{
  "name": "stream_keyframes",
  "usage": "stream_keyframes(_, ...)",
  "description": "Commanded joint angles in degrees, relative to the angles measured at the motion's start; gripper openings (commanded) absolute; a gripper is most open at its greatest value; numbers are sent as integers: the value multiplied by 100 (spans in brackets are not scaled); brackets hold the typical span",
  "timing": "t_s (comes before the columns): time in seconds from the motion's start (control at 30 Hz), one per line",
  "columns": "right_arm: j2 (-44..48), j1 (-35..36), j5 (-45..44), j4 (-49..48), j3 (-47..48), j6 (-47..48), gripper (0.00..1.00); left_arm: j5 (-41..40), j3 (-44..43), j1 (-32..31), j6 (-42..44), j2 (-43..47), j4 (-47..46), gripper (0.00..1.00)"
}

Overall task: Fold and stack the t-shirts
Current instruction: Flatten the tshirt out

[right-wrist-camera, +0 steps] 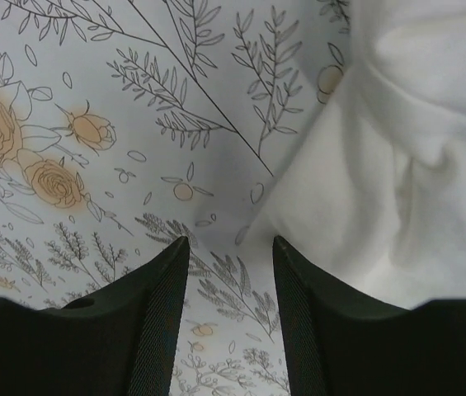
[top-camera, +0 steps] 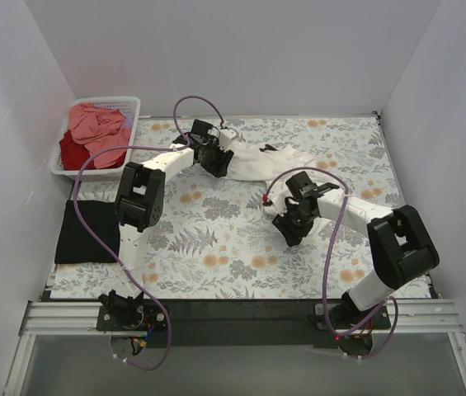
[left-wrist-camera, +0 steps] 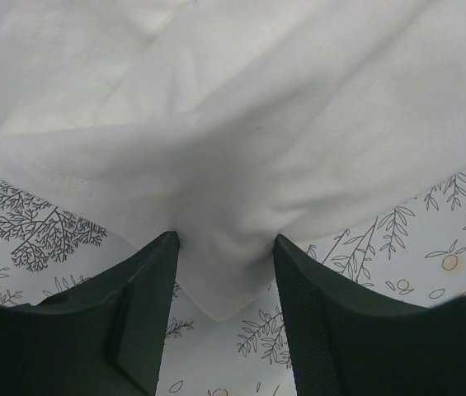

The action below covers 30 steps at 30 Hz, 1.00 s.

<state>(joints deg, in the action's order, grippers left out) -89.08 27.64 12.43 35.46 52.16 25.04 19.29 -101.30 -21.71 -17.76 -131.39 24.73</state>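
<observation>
A cream-white t-shirt (top-camera: 270, 161) lies crumpled across the back middle of the table. My left gripper (top-camera: 214, 161) is at its left end. In the left wrist view the jaws (left-wrist-camera: 224, 239) stand open with a corner of the white shirt (left-wrist-camera: 233, 107) lying between them. My right gripper (top-camera: 289, 229) is open and empty over the tablecloth, with the white shirt's edge (right-wrist-camera: 414, 165) reaching in between its fingers (right-wrist-camera: 231, 241). A folded black t-shirt (top-camera: 87, 233) lies at the left edge. The salmon-pink t-shirt (top-camera: 99, 125) and the dark red t-shirt (top-camera: 71, 153) are in the basket.
The white lattice basket (top-camera: 109, 99) stands at the back left corner. The floral tablecloth (top-camera: 216, 247) covers the table. White walls close in the left, back and right sides. Purple cables loop over both arms.
</observation>
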Motion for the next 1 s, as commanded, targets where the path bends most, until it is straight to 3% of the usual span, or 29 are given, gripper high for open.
stream_keyframes(0.0,-276,224,-398,-391,-136,-183,49,-189,242,-8,53,79,392,47)
stream_keyframes(0.17,-373,224,-1030,-724,-338,-219,44,-84,347,1,44,123,401,46)
stream_keyframes(0.27,-400,224,-1146,-725,-470,-227,18,-4,409,-8,44,167,427,37)
stream_keyframes(0.33,-400,225,-1207,-734,-566,-236,6,31,461,-8,62,228,445,30)
stream_keyframes(0.37,-374,224,-1216,-734,-584,-227,1,101,479,9,62,246,454,21)
stream_keyframes(0.47,-33,216,-1216,-611,-611,-149,1,495,523,105,106,430,664,2)
stream_keyframes(0.5,100,190,-1147,-541,-585,-105,1,610,567,150,97,509,699,0)
stream_keyframes(0.67,1713,66,-22,82,-435,369,1,1278,839,474,316,1378,1314,0)
stream_keyframes(0.77,2716,-30,163,617,-488,888,1,1560,1129,720,711,2055,1928,0)
stream_keyframes(0.87,3603,-653,530,1249,-277,1590,1,1726,1323,1062,1300,2609,2737,0)
stream_keyframes(0.97,4161,-848,410,1681,100,2031,1,2078,991,1493,1740,2856,3572,0)
